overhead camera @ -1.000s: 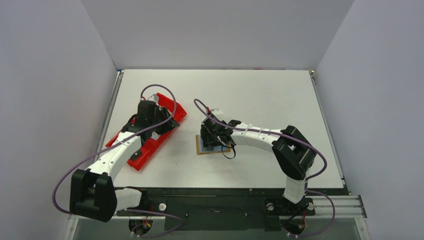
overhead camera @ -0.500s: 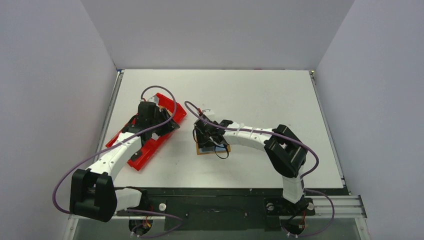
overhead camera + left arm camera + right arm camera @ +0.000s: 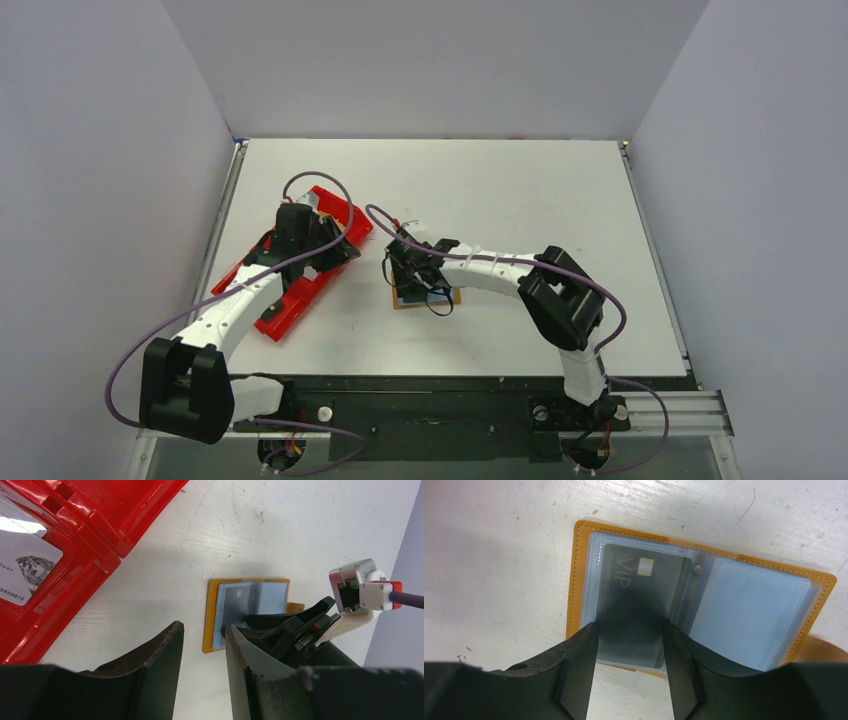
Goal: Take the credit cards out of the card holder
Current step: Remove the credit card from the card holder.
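Observation:
The tan card holder [image 3: 574,585] lies open and flat on the white table, also seen in the top view [image 3: 447,297]. Its left clear sleeve holds a dark grey credit card [image 3: 634,595] marked "VIP". The right sleeve [image 3: 749,615] looks pale blue. My right gripper [image 3: 630,627] is open and hangs low over the near end of that card, one finger on each side of its lower part. My left gripper [image 3: 202,627] is open and holds nothing. It hovers between the red tray and the card holder [image 3: 212,615], level with the holder's left edge.
A long red tray [image 3: 285,305] lies at the left under my left arm. In it rests a white card [image 3: 22,565] with printed digits. Purple cables loop over both arms. Grey walls close in the table on three sides.
My right gripper has slid a little to the left over the card holder, and its jaws have narrowed. The left arm and the holder have not moved.

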Tool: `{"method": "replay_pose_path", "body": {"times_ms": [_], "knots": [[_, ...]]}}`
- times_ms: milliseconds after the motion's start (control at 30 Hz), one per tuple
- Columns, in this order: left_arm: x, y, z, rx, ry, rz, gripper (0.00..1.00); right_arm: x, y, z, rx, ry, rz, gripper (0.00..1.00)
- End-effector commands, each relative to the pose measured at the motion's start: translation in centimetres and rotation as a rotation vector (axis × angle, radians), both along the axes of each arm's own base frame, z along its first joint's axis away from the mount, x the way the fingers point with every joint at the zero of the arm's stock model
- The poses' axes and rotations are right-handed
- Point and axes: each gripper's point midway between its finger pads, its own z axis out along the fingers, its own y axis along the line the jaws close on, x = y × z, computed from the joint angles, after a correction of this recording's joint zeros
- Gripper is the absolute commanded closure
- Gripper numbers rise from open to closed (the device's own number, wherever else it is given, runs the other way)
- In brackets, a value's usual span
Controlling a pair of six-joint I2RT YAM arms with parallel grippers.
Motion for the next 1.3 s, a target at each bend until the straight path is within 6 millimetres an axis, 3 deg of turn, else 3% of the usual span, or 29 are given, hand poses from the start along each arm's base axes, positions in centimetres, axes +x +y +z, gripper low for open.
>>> {"method": "replay_pose_path", "body": {"times_ms": [0, 333, 400, 433, 600, 867, 1267], "knots": [[0.6, -0.1, 0.5, -0.010, -0.029, -0.010, 0.66, -0.3, -0.5, -1.4, -0.057, 0.020, 0.011, 0.54], [0.5, -0.2, 0.5, -0.010, -0.024, -0.014, 0.66, -1.0, -1.8, -3.7, -0.127, 0.074, 0.017, 0.63], [0.4, -0.2, 0.3, -0.010, -0.020, -0.018, 0.66, -1.2, -2.1, -4.1, -0.135, 0.084, 0.014, 0.68], [0.4, -0.3, 0.3, -0.010, -0.018, -0.020, 0.66, -1.2, -2.2, -4.2, -0.137, 0.085, 0.011, 0.77], [0.3, -0.6, 0.0, -0.015, -0.007, -0.031, 0.66, -1.3, -2.6, -4.5, -0.132, 0.104, 0.004, 0.99], [-0.2, -2.1, -0.8, -0.045, 0.023, -0.075, 0.66, -0.7, -2.4, -3.9, 0.039, 0.161, -0.030, 1.00], [-1.0, -5.8, -2.3, -0.098, 0.084, -0.176, 0.66, 0.6, -0.9, -0.2, 0.350, 0.177, -0.035, 1.00]]}}
